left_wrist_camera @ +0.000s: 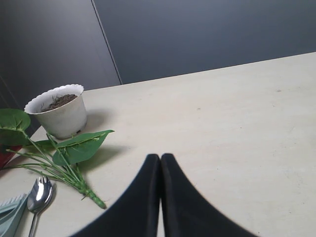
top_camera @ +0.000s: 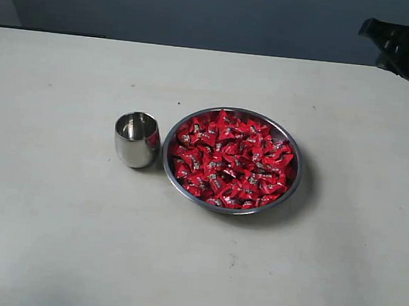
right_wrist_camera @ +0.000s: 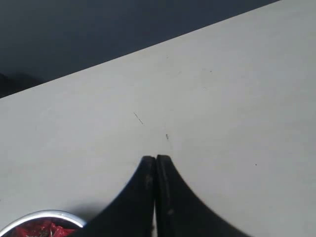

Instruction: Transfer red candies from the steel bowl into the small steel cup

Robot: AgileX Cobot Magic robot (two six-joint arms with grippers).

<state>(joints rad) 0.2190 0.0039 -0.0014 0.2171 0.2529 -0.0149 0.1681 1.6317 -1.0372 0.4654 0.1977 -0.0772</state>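
Observation:
The steel bowl (top_camera: 293, 176) sits mid-table, heaped with red candies (top_camera: 231, 159). Just left of it, nearly touching, stands the small steel cup (top_camera: 136, 139), upright and looking empty. My right gripper (right_wrist_camera: 156, 159) is shut with nothing between its fingers; it hovers over bare table, and the right wrist view catches the bowl's rim (right_wrist_camera: 42, 216) and a few red candies (right_wrist_camera: 42, 230) at the frame edge. In the exterior view only a dark part of the right arm (top_camera: 407, 45) shows at the far right. My left gripper (left_wrist_camera: 160, 158) is shut and empty, away from bowl and cup.
Beside the left gripper lie a white pot of soil (left_wrist_camera: 59, 109), a green leafy sprig (left_wrist_camera: 69, 153), a spoon (left_wrist_camera: 38, 193) and a pale green item (left_wrist_camera: 11, 212) at the frame corner. A dark wall (top_camera: 202, 13) runs behind the table's far edge.

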